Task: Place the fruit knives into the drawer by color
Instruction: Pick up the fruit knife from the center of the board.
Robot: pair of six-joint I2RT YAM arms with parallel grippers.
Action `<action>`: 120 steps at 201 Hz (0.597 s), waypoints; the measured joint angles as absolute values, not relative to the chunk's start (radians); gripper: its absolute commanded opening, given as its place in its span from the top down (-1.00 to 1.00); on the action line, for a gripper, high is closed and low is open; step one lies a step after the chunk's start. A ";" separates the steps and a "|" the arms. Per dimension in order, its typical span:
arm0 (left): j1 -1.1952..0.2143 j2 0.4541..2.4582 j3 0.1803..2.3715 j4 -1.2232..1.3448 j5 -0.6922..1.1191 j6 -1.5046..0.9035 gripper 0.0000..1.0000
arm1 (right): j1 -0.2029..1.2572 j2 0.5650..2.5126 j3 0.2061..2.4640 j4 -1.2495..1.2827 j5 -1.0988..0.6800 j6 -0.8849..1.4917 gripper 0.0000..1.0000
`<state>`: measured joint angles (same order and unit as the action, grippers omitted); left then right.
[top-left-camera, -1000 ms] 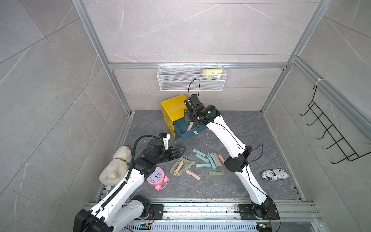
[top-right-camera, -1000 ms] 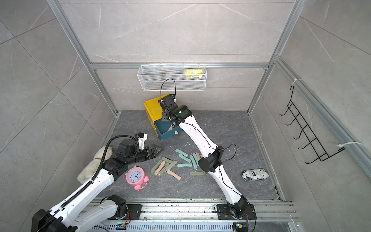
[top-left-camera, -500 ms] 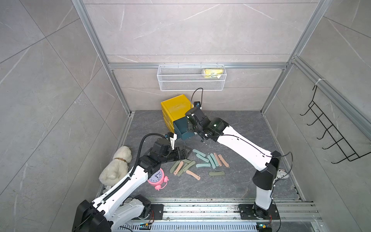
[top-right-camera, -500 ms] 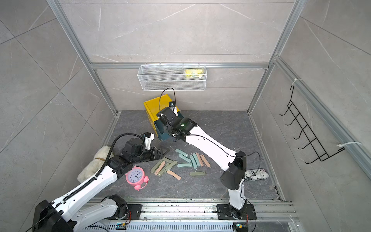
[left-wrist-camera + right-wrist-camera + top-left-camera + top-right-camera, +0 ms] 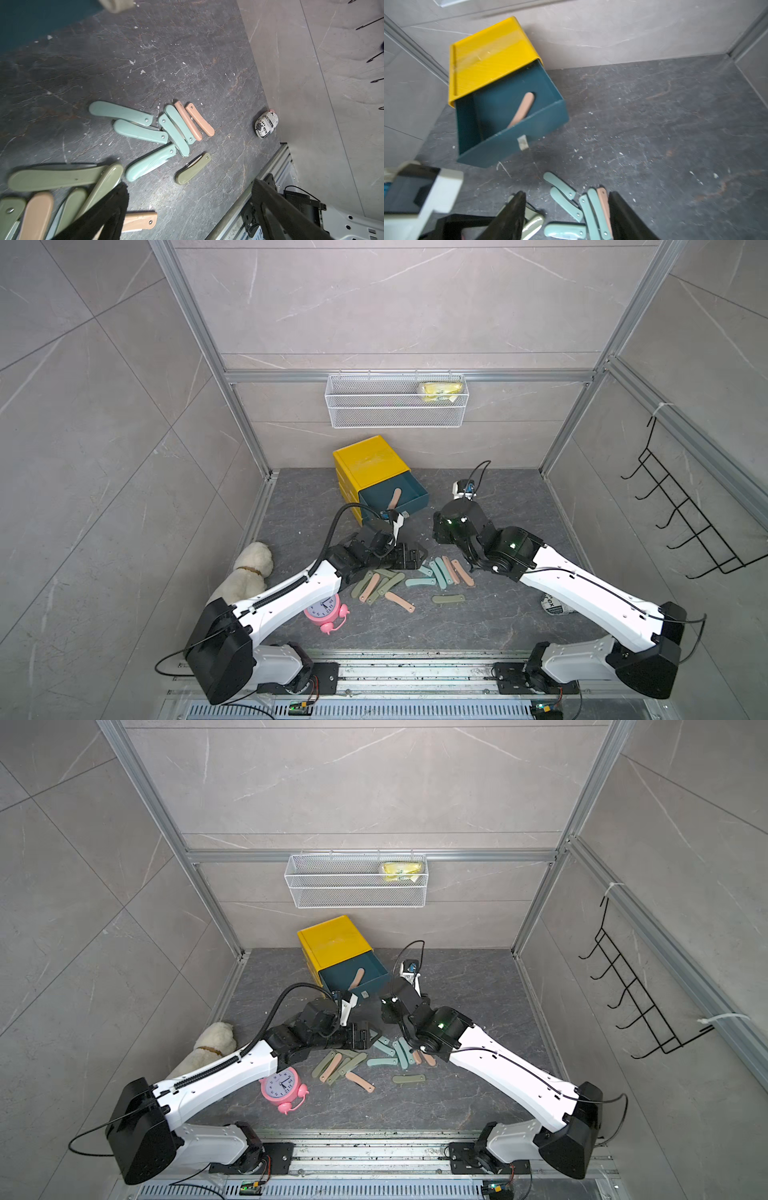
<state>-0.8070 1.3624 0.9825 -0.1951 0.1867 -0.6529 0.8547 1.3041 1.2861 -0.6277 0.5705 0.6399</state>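
Two robot arms are working over a dark stone floor.

The left gripper [image 5: 190,185] is hovering low with its jaws spread wide and nothing between them. Olive green and salmon pink fruit knives [image 5: 62,178] are lying right under its fingers. A pale teal cluster [image 5: 141,133] and a pink pair [image 5: 199,120] are lying farther ahead of its fingertips.

The right gripper [image 5: 566,195] is also hanging released and empty. Teal knives and one pink knife are lying on the floor between and just ahead of its fingers.

Well ahead of it, the yellow drawer chest [image 5: 488,56] is standing with its top teal drawer [image 5: 512,133] pulled out. A single pink knife [image 5: 522,108] is leaning inside that drawer.

Judging from this, the sorting is only beginning. One pink knife is sitting in place, while well over a dozen knives of all three colors are waiting on the floor. No drawer is showing any green or teal knives yet.
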 measured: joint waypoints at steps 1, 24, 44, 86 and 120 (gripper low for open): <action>-0.808 1.365 0.984 -0.195 0.186 -0.653 -0.87 | 0.854 1.302 1.282 -0.628 0.570 0.641 -0.30; -0.839 1.459 1.051 -0.201 0.184 -0.634 -0.84 | 0.800 1.224 1.153 -0.653 0.571 0.699 -0.28; -0.859 1.532 1.101 -0.201 0.184 -0.621 -0.83 | 0.739 1.176 1.045 -0.665 0.553 0.744 -0.27; -0.889 1.709 1.247 -0.222 0.184 -0.580 -0.72 | 0.679 1.132 0.936 -0.694 0.522 0.796 -0.27; -0.905 1.836 1.369 -0.262 0.183 -0.542 -0.58 | 0.666 1.102 0.917 -0.701 0.519 0.817 -0.26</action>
<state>-0.9054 1.8359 1.3685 -0.2619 0.1829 -0.5419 0.6662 1.1015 0.9169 -0.7013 0.5190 0.8165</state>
